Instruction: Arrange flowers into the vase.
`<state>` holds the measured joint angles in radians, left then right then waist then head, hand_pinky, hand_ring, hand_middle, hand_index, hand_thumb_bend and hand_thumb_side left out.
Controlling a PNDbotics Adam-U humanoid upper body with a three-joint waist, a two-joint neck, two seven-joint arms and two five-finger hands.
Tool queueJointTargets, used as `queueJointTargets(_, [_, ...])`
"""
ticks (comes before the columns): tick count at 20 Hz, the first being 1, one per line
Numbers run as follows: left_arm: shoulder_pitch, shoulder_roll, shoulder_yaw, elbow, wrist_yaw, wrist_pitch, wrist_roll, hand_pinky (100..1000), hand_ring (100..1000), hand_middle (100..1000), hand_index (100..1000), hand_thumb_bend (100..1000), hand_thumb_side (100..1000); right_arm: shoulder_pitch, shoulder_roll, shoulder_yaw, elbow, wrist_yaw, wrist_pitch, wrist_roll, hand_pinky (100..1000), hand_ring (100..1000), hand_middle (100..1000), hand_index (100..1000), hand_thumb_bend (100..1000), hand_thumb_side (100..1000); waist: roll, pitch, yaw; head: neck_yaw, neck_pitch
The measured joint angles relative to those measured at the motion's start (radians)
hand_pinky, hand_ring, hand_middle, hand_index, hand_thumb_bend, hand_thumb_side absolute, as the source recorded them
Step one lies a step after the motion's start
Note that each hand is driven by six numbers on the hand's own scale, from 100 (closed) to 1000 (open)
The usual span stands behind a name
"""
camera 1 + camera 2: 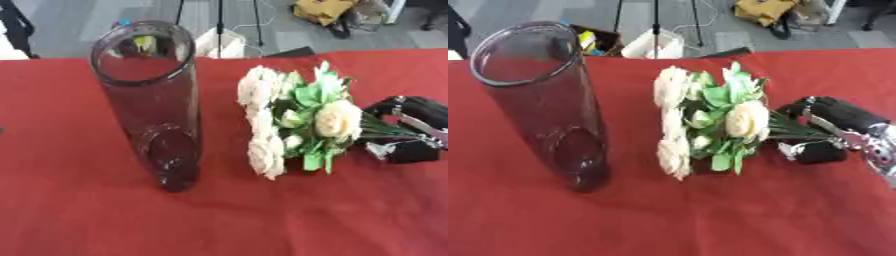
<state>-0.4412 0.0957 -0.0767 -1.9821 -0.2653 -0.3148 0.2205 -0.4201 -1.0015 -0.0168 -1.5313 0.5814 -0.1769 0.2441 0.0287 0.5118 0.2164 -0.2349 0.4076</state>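
Note:
A tall dark see-through glass vase stands upright on the red tablecloth, left of centre, and holds nothing. To its right a bunch of cream roses with green leaves lies with the blooms toward the vase and the stems pointing right. My black and silver right hand comes in from the right edge. Its fingers and thumb are open on either side of the stems. The blooms lie on the cloth, a short gap from the vase. My left hand shows in no view.
Past the table's far edge lies a grey floor with tripod legs, a white box and a yellow bag. Bare red cloth fills the front of the table and the space between vase and flowers.

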Motion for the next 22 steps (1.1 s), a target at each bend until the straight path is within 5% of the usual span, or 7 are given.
queueJointTargets(14, [0.000, 0.000, -0.005, 0.000, -0.001, 0.006, -0.007, 718, 615, 794, 871, 100, 1000, 0.015, 0.003, 0.000, -0.031, -0.017, 0.026, -0.075, 632, 701, 212, 680, 100, 437, 0.000, 0.007, -0.003, -0.003, -0.004])
queueJointTargets(18, [0.000, 0.000, -0.006, 0.000, -0.002, 0.007, -0.009, 718, 615, 795, 871, 100, 1000, 0.016, 0.003, 0.006, -0.041, -0.020, 0.035, -0.121, 551, 607, 100, 590, 100, 428, 0.000, 0.008, -0.002, -0.004, -0.005])
queueJointTargets(22, [0.000, 0.000, -0.006, 0.000, -0.003, 0.008, -0.010, 718, 614, 795, 871, 100, 1000, 0.016, 0.003, 0.011, -0.046, -0.026, 0.040, -0.162, 518, 536, 100, 536, 100, 454, -0.001, 0.012, -0.001, -0.004, -0.005])
